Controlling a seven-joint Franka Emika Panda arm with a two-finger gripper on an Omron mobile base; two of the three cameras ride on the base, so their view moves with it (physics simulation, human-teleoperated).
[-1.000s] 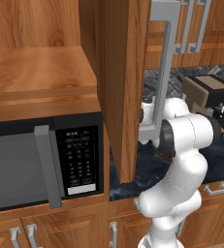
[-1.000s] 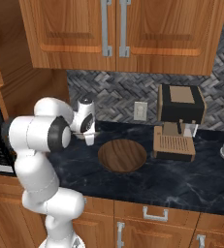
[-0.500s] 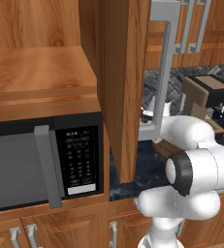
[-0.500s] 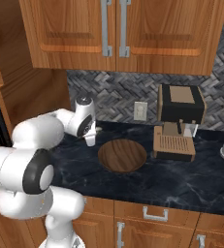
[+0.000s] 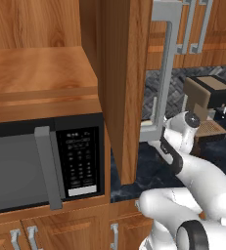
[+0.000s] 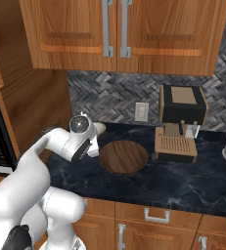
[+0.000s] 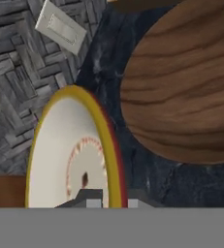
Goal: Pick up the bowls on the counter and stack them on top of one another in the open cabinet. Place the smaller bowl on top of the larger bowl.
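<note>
A: Start nearest the camera. What does the pincer hold?

B: In the hand view the gripper (image 7: 108, 202) sits at the rim of the small bowl (image 7: 72, 160), a cream bowl with a yellow edge. Its fingertips (image 7: 93, 197) are mostly cut off at the bottom, but they are clamped on the rim.

A: Where is that bowl?

B: Tilted in the gripper, above the back left part of the counter (image 6: 183, 180), close to the tiled wall (image 6: 114, 95). In the right base view only a pale sliver (image 6: 99, 128) shows past the hand.

A: And the large bowl?

B: The wooden bowl (image 6: 124, 156) rests upright on the counter, just right of the hand, roughly midway between front and back edges. In the hand view it (image 7: 181, 92) lies close beside the small bowl, a strip of dark stone between them.

A: Beyond that?

B: A coffee machine (image 6: 182, 117) stands at the back edge, right of the wooden bowl. A wall socket (image 6: 142, 112) is on the tiles. In the left base view the cabinet door (image 5: 126, 83) hangs open above the microwave (image 5: 41, 166), its shelf (image 5: 36, 78) bare wood.
</note>
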